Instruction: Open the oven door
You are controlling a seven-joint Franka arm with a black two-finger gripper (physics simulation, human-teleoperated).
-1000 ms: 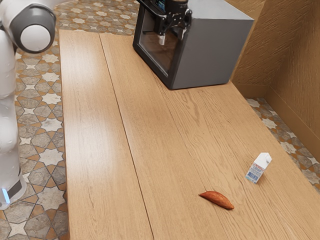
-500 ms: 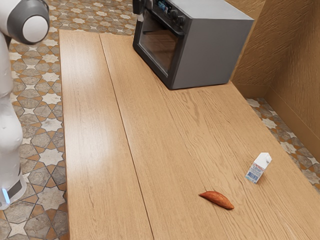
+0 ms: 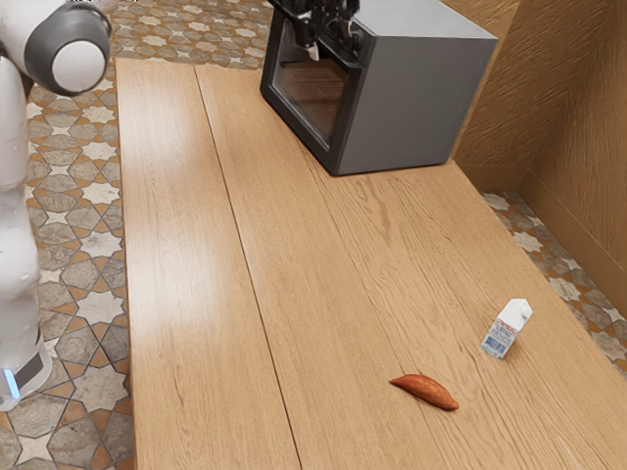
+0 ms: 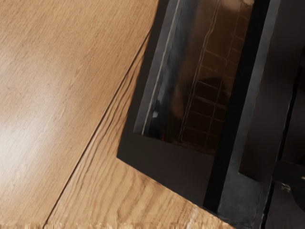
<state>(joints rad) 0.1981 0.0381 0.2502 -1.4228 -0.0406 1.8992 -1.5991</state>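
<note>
The upright oven door [image 3: 310, 98] extends downward from beside my black gripper [image 3: 327, 37]; I cannot tell how open it is or whether it holds anything.

Exterior view: bright, warm light, apparently from above — top of oven [image 3: 402, 108] paler than its side. Table [image 3: 323, 294]: broad, milky glare towards the exterior view's left. Wrist view: whitish sheen on the wood; door glass [image 4: 205, 95] dim brown, faintly streaked with pale reflections — surround near black.

blk-framed oven door [image 3: 308, 100], glass pane, shut
</note>
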